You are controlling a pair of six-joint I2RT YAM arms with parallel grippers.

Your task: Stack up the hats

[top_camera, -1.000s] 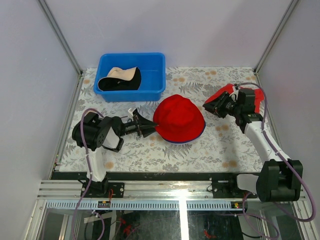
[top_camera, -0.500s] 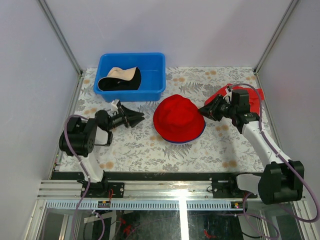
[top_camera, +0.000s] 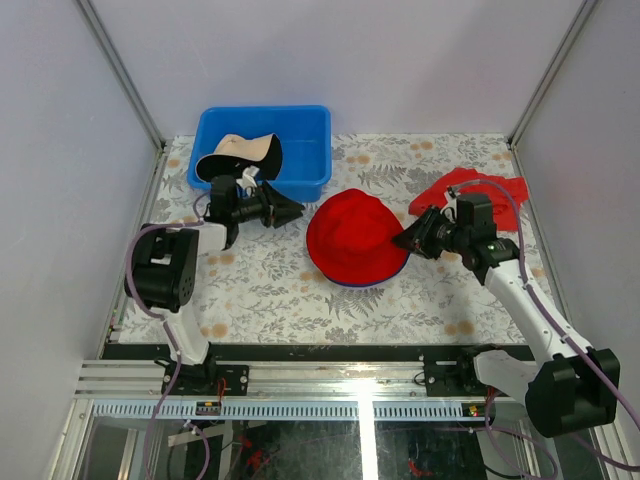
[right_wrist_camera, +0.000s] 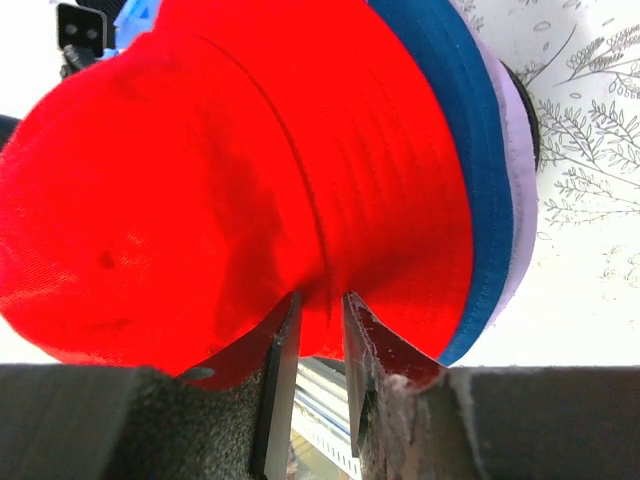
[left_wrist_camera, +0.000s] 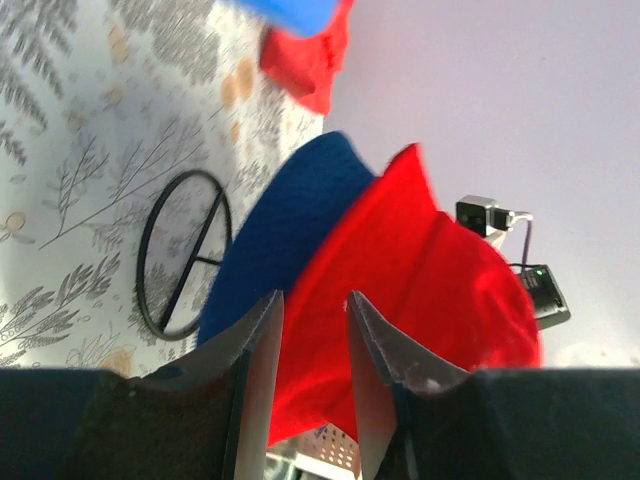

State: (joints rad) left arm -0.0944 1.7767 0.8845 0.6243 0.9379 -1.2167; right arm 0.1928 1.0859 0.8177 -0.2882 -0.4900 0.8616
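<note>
Red hat [top_camera: 355, 238] sits mid-table atop the navy hat [right_wrist_camera: 470, 130] and lavender hat [right_wrist_camera: 518, 200], the beige hat [top_camera: 245, 155] lies in the blue bin [top_camera: 312, 150], the left gripper [top_camera: 298, 212] hovers empty beside that bin with fingers slightly apart, and the right gripper [top_camera: 399, 243] meets the red brim, its hold impossible to tell

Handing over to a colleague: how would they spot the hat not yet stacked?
Find the blue bin at the far left of the table. The hat lies crumpled inside it, beige with black lining; the others sit piled mid-table under a red hat.
</note>
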